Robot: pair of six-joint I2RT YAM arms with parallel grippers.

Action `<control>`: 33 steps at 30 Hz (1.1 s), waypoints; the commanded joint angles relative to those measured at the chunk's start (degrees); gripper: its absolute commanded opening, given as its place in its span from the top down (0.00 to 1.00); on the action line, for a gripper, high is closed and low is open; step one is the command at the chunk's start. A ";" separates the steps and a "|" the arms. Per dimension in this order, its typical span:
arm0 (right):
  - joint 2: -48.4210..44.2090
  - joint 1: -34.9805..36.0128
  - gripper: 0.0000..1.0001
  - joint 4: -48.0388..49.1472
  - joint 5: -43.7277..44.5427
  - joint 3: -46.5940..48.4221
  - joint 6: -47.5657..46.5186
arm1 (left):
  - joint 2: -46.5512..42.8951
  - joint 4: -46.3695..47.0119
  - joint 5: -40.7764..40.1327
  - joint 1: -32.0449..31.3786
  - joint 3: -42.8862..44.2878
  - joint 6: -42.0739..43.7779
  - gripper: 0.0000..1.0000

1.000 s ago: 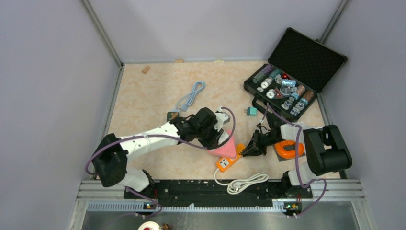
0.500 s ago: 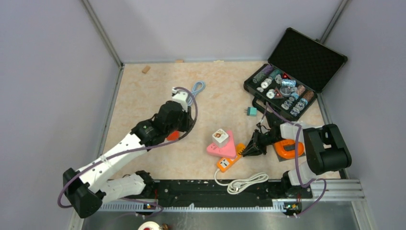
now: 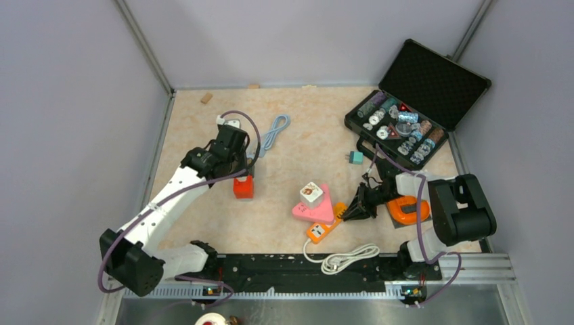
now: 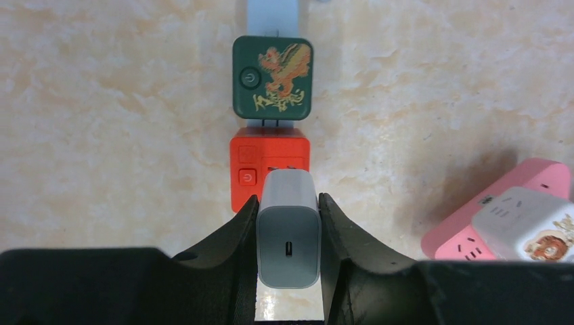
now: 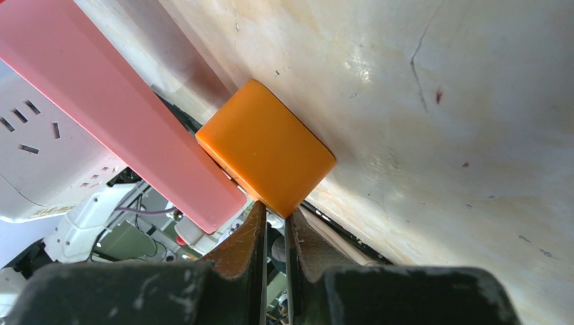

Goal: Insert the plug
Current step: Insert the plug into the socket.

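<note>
"What's the left arm [image 3: 169, 198] doing?"

"It's stretched far forward with the wrist tipped down. The left pincer [image 4: 288, 200] is clamped on a white plug [image 4: 288, 247], one finger on each side."

"And the right arm [image 3: 463, 218]?"

"Folded up tight, with the forearm lying low over the desk. The right pincer [image 5: 275, 211] has its fingers drawn together, only a slit between them."

Top view: high, behind the arm bases, looking down over the whole tabletop [image 3: 318, 128]. Left wrist: close, straight down on the red block [image 4: 252, 159]. Right wrist: very close, skewed, skimming the orange power strip [image 5: 267, 159]. All 3 catch the pink power strip [image 3: 318, 213].
</note>
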 commanded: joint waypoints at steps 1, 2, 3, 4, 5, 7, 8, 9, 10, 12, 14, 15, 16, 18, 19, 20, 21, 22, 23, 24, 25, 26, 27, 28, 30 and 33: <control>1.82 0.35 1.00 1.77 11.63 -0.04 -3.66 | 2.83 -4.12 -1.08 1.46 2.43 -2.64 1.00; 1.80 0.34 1.00 1.73 11.65 0.04 -3.64 | 3.11 -4.22 -1.18 1.51 2.40 -2.75 1.00; 1.81 0.28 1.00 1.74 11.63 0.05 -3.70 | 3.39 -4.15 -1.47 1.55 2.35 -2.92 1.00; 1.81 0.33 1.00 1.79 11.63 0.01 -3.69 | 3.47 -3.93 -1.60 1.64 2.08 -2.96 1.00; 1.86 0.37 1.00 1.79 11.63 -0.02 -3.59 | 3.42 -3.36 -1.56 1.65 1.53 -2.69 1.00; 1.90 0.39 1.00 2.00 11.50 -0.04 -3.57 | 3.44 -1.93 -1.52 1.69 0.15 -2.17 1.00; 1.86 0.32 1.00 1.98 11.46 -0.04 -3.52 | 3.57 -1.57 -1.46 1.74 -0.25 -1.81 1.00; 1.96 0.33 1.00 1.96 11.45 0.01 -3.54 | 3.77 -1.42 -1.59 1.79 -0.53 -1.67 1.00; 2.07 0.39 1.00 1.91 11.45 0.05 -3.70 | 4.08 -1.35 -1.70 1.81 -0.72 -1.57 1.00; 2.14 0.33 1.00 1.71 11.45 0.14 -3.85 | 4.77 -1.20 -1.88 1.92 -1.18 -1.38 1.00; 2.24 0.28 1.00 1.72 11.41 0.14 -3.92 | 5.14 -0.80 -1.96 1.96 -1.82 -1.29 1.00; 2.25 0.32 1.00 1.73 11.37 0.18 -3.88 | 5.26 -0.45 -2.07 1.98 -2.11 -1.24 1.00; 2.33 0.32 1.00 1.76 11.29 0.22 -3.85 | 5.31 -0.05 -2.31 2.02 -2.60 -1.28 1.00; 2.32 0.29 1.00 1.67 11.25 0.38 -3.90 | 5.32 1.48 -2.65 1.97 -3.62 -1.17 1.00; 2.30 0.32 1.00 1.56 11.27 0.52 -3.89 | 5.27 2.09 -2.60 2.10 -3.94 -1.07 1.00; 2.31 0.31 1.00 1.39 11.28 0.57 -3.96 | 5.41 2.65 -2.57 2.08 -4.08 -1.03 1.00; 2.29 0.31 1.00 1.35 11.28 0.70 -3.98 | 5.63 3.03 -2.52 2.11 -4.16 -1.01 1.00; 2.33 0.29 1.00 1.16 11.28 0.75 -4.10 | 5.93 3.23 -2.45 2.08 -4.10 -0.98 1.00; 2.34 0.31 1.00 1.18 11.28 0.75 -4.08 | 6.49 3.41 -2.34 2.11 -3.97 -0.81 1.00; 2.34 0.33 1.00 1.15 11.28 0.76 -4.07 | 6.86 3.38 -2.23 2.07 -3.70 -0.72 1.00; 2.32 0.26 1.00 1.13 11.28 0.78 -4.09 | 7.26 3.36 -2.42 2.06 -3.56 -0.57 1.00; 2.34 0.32 1.00 1.15 11.28 0.76 -4.13 | 7.67 3.41 -2.68 2.08 -3.45 -0.32 1.00; 2.42 0.36 1.00 1.18 11.28 0.76 -4.10 | 8.00 3.49 -2.89 2.11 -3.34 -0.04 1.00; 2.43 0.40 1.00 1.15 11.28 0.76 -4.07 | 8.32 3.71 -2.90 2.07 -3.26 0.13 1.00; 2.50 0.38 1.00 1.15 11.28 0.82 -4.10 | 8.92 4.16 -2.71 2.07 -3.26 0.43 1.00; 2.68 0.28 1.00 0.97 11.28 1.06 -4.20 | 9.64 4.46 -2.05 2.15 -3.26 0.47 1.00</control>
